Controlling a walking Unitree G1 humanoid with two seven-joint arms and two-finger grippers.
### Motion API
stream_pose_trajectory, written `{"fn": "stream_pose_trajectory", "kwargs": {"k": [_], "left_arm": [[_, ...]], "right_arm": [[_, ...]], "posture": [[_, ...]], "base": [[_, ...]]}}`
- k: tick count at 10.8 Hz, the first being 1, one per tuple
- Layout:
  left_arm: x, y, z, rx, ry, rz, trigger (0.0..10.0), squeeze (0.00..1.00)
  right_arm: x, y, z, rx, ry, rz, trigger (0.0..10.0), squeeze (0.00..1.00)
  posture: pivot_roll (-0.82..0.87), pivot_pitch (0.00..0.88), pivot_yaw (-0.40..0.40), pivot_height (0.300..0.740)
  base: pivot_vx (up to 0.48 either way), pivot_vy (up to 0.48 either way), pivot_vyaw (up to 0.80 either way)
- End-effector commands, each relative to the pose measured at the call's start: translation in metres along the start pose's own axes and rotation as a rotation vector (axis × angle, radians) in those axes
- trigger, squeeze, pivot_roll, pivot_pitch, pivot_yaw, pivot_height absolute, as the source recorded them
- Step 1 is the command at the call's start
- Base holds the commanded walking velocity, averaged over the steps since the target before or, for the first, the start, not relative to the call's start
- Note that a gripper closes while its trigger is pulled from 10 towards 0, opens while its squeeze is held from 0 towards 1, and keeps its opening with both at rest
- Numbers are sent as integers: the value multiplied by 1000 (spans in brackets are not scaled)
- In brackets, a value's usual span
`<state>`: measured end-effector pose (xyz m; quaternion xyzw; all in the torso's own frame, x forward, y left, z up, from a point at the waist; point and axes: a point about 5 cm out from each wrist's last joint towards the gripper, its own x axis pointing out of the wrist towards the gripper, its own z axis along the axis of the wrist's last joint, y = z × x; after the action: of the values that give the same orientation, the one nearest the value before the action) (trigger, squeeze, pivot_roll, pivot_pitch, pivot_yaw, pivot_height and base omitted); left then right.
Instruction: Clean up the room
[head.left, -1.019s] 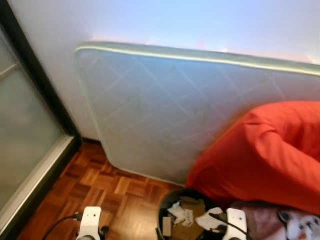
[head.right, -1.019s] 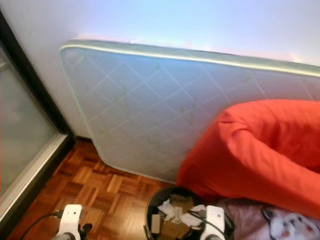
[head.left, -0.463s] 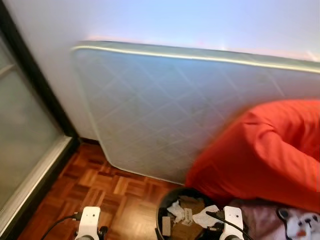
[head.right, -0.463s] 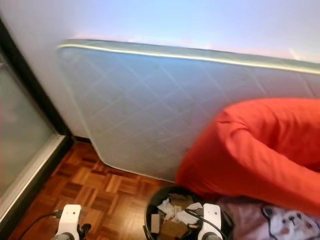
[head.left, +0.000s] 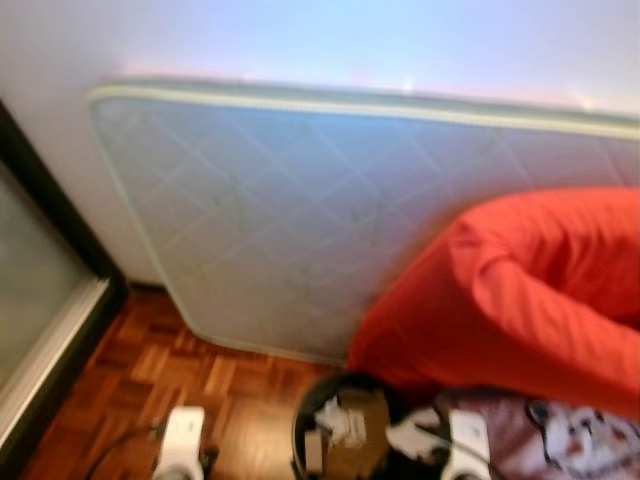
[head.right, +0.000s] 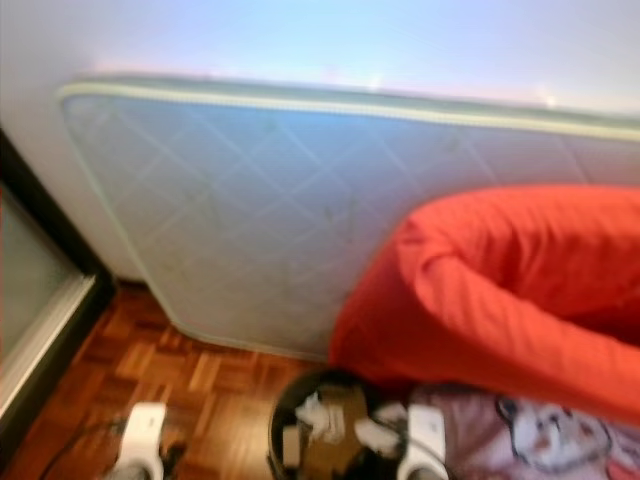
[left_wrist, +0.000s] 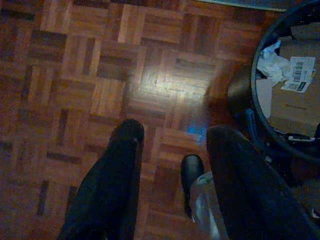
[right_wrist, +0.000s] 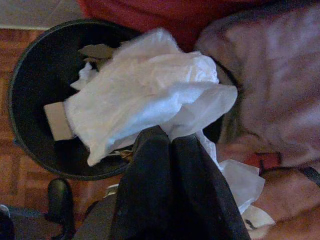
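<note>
A crumpled tissue (right_wrist: 145, 95) is pinched in the closed right tool (right_wrist: 170, 145), above the bin (right_wrist: 30, 85); the left tool (left_wrist: 172, 145) is held open over the floor (left_wrist: 100, 60) at the bin's 9 o'clock.

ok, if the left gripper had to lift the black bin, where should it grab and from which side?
Probably the bin's rim on the bare-floor side: it stands upright with an open top. The left gripper hangs open beside it. Come from above, one finger inside.

I count one mattress (head.left: 300, 220), one red beanbag (head.left: 520, 290), one bin (right_wrist: 35, 125), at least two tissues and two grippers (left_wrist: 170, 150) (right_wrist: 170, 145).
</note>
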<state>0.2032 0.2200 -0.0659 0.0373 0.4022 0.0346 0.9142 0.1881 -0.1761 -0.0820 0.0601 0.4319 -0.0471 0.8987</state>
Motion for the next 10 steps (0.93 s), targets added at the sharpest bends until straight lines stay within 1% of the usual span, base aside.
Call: {"fn": "stream_pose_trajectory", "kwargs": {"k": [1, 2, 4, 5, 6, 7, 8, 9, 10], "left_arm": [[-2, 4, -5, 4, 12, 15, 10000, 0], [-2, 5, -5, -14, 11, 20, 10000, 0], [-2, 5, -6, -12, 14, 20, 10000, 0], [-2, 4, -6, -11, 11, 21, 10000, 0], [-2, 4, -2, -9, -20, 27, 10000, 0], [0, 4, 7, -31, -65, 42, 10000, 0], [1, 4, 19, -43, -121, 47, 10000, 0], [2, 4, 27, -47, -161, 49, 10000, 0], [2, 5, 41, -55, -235, 59, 10000, 0]], "right_arm": [[-1, 2, -4, 12, 8, 4, 10000, 0], [0, 3, 1, 15, -20, 10, 10000, 0], [1, 8, 8, 2, -47, 42, 10000, 0], [3, 15, 18, -67, -92, 88, 10000, 0], [4, 21, 33, -83, -157, 132, 10000, 0], [4, 28, 43, -117, -208, 179, 10000, 0], [3, 38, 56, -174, -278, 238, 10000, 0], [2, 42, 63, -179, -316, 266, 10000, 0], [0, 46, 76, -176, -380, 278, 10000, 0]], "posture": [[173, 86, 12, 740], [172, 90, 11, 740], [168, 89, 10, 740], [166, 82, 6, 740], [164, 76, 1, 740], [165, 74, -3, 740], [167, 69, -5, 740], [163, 70, -5, 740], [159, 69, -3, 740]], "base": [[0, 0, 0], [0, 0, 0], [0, 0, 0], [0, 0, 0], [0, 0, 0], [0, 0, 0], [0, 0, 0], [0, 0, 0], [0, 0, 0]]}}
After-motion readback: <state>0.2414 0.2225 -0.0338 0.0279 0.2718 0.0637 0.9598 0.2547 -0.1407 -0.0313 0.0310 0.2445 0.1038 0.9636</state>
